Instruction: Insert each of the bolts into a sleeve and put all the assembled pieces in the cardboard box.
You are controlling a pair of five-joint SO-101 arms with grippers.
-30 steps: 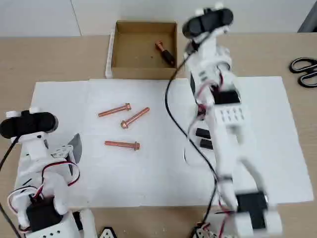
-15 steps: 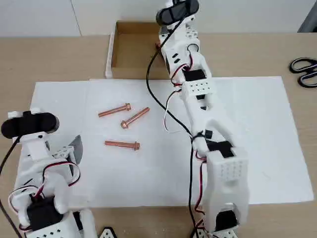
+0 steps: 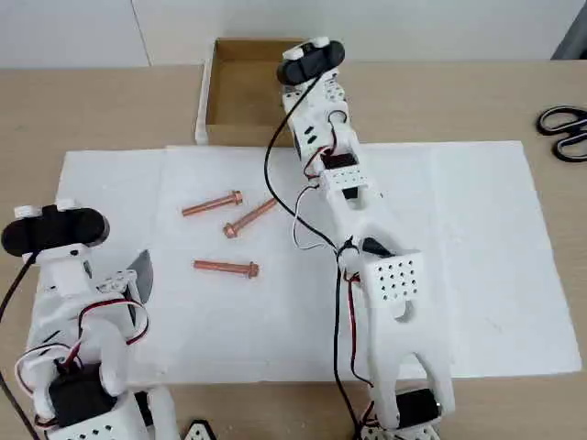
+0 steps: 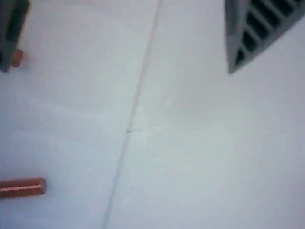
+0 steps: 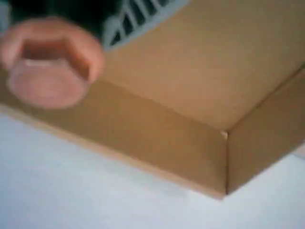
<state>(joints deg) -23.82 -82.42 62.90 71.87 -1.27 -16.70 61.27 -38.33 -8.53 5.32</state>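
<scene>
One bolt (image 5: 50, 62), seemingly pinched in my right claw (image 5: 90, 24), hangs over the inside of the cardboard box (image 5: 157, 138); released here, it should fall inside. Left claw (image 3: 136, 275) spread.

We locate the box (image 3: 243, 92) at the far side of the table (image 3: 110, 110), behind the sheet (image 3: 477, 275). Three bolts (image 3: 249, 217) lie on the sheet, left of centre. The scissors (image 3: 564, 128) lie far right.
</scene>
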